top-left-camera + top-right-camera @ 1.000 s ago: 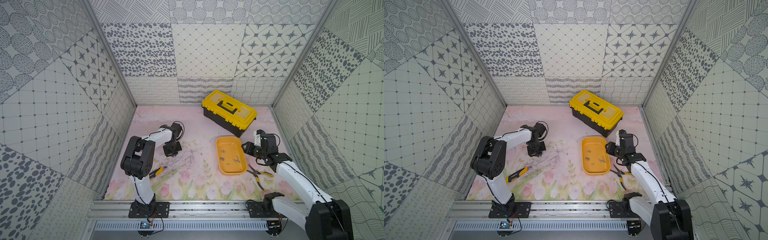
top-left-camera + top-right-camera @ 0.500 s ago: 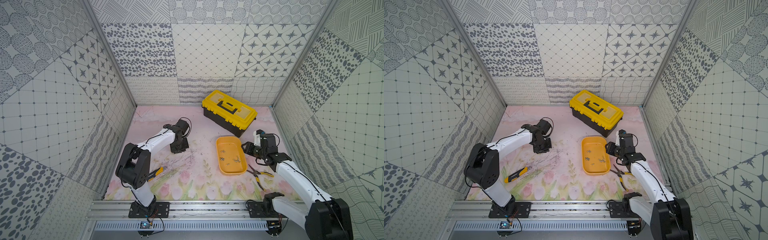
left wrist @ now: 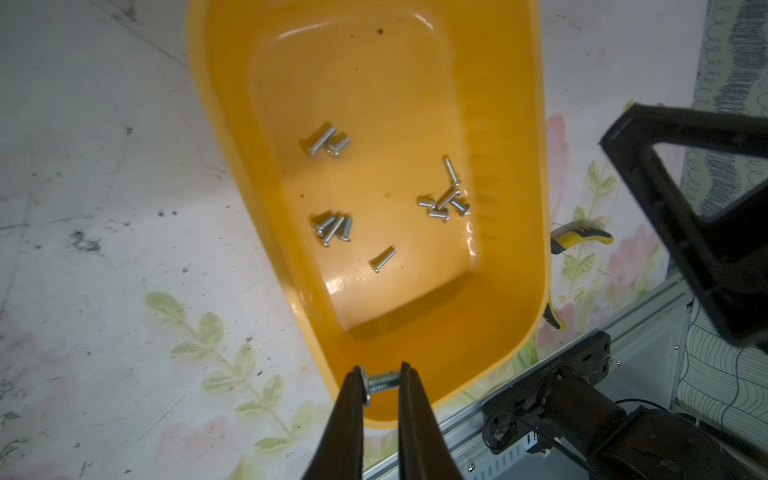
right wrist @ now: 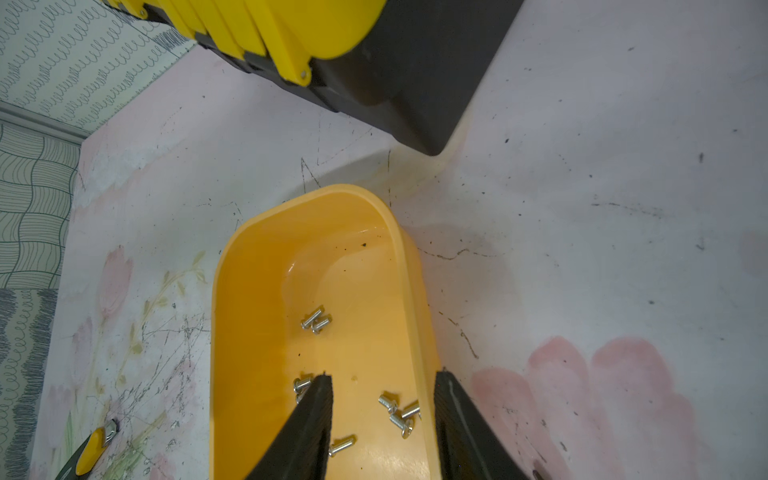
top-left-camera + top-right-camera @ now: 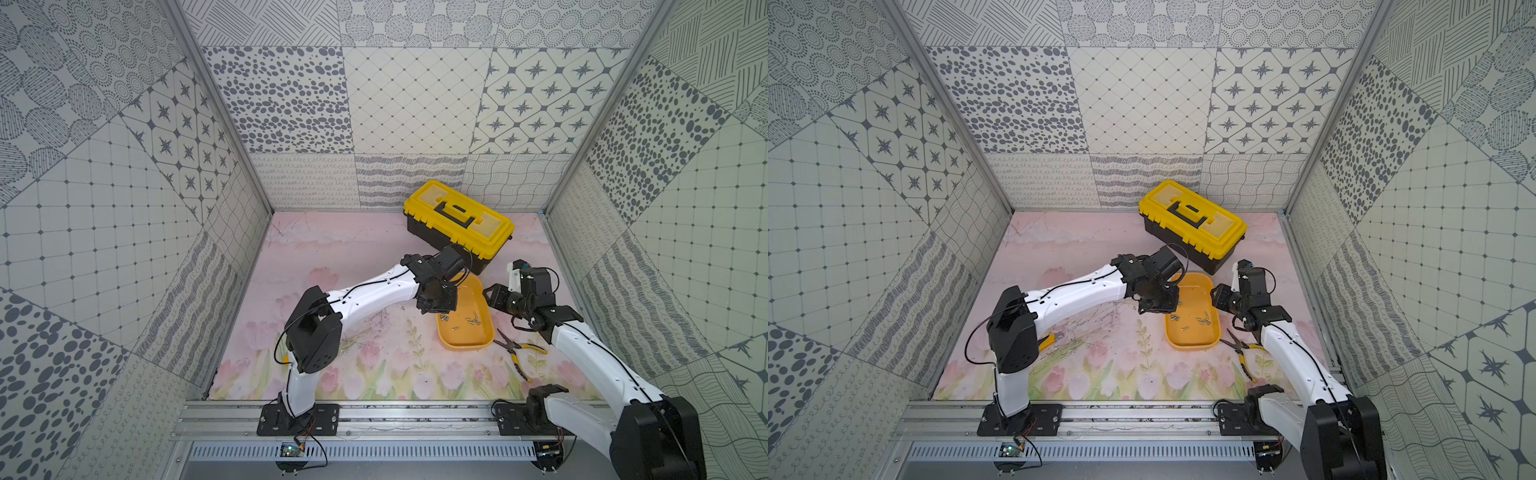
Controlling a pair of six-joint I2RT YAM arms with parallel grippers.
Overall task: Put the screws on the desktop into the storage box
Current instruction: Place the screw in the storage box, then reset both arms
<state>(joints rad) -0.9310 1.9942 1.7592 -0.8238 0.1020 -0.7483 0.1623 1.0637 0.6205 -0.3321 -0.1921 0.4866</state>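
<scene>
The orange-yellow storage box (image 5: 464, 341) (image 5: 1192, 338) lies right of centre on the pink tulip desktop (image 5: 353, 249). Several silver screws (image 3: 332, 228) (image 4: 316, 322) lie on its floor. My left gripper (image 3: 380, 374) hangs over the box's near rim (image 3: 216, 104), shut on one screw (image 3: 382, 381) held crosswise between its tips. In both top views this gripper (image 5: 440, 305) (image 5: 1160, 305) sits above the box's left edge. My right gripper (image 4: 384, 374) (image 5: 490, 293) is open and holds nothing. One of its fingers is inside the box and one is outside its right wall.
A black toolbox with a yellow lid (image 5: 457, 220) stands just behind the box. Yellow-handled pliers (image 5: 517, 349) lie to the box's front right. Another yellow-handled tool (image 5: 1046, 340) lies beneath the left arm. Patterned walls close three sides, with a metal rail (image 5: 415, 419) along the front.
My left arm has swung right from the left-middle of the desktop to over the box's left edge. The right arm has not moved.
</scene>
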